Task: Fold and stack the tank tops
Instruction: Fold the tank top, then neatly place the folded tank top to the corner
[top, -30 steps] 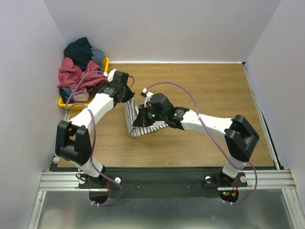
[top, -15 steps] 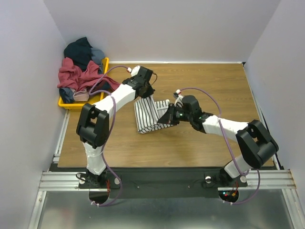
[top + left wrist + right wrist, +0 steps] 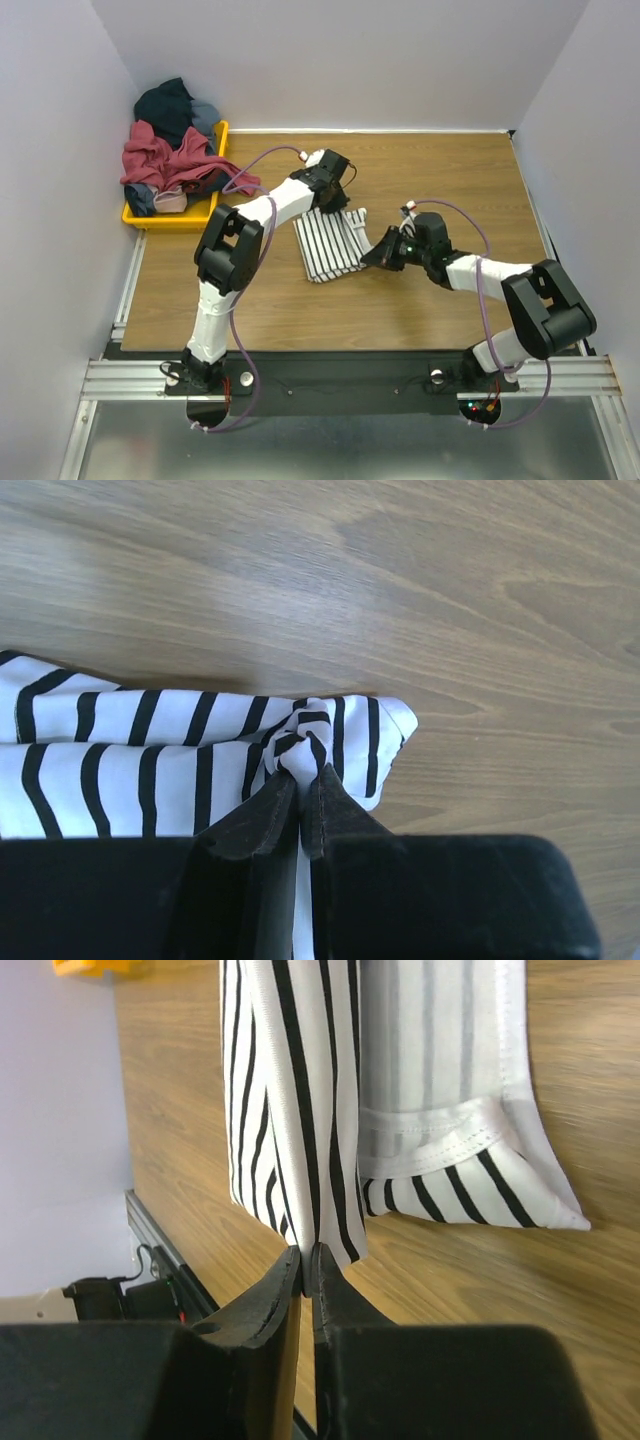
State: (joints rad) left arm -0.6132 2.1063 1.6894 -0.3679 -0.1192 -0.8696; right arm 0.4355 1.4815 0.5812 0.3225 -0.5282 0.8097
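A white tank top with thin dark stripes lies partly folded on the wooden table, near the middle. My left gripper is shut on its far edge; in the left wrist view the pinched cloth bunches at my closed fingertips. My right gripper is shut on the top's right edge. In the right wrist view the striped cloth hangs lifted from my closed gripper, with a folded part lying on the table beside it.
A yellow tray at the far left corner holds a heap of clothes: a red one, a dark blue one and others. White walls stand close on the left, back and right. The table's near edge meets a metal rail.
Both grippers have moved right with the striped top held in them. The top has shifted right across the table and spread flatter. The left arm has stretched out farther from its base.
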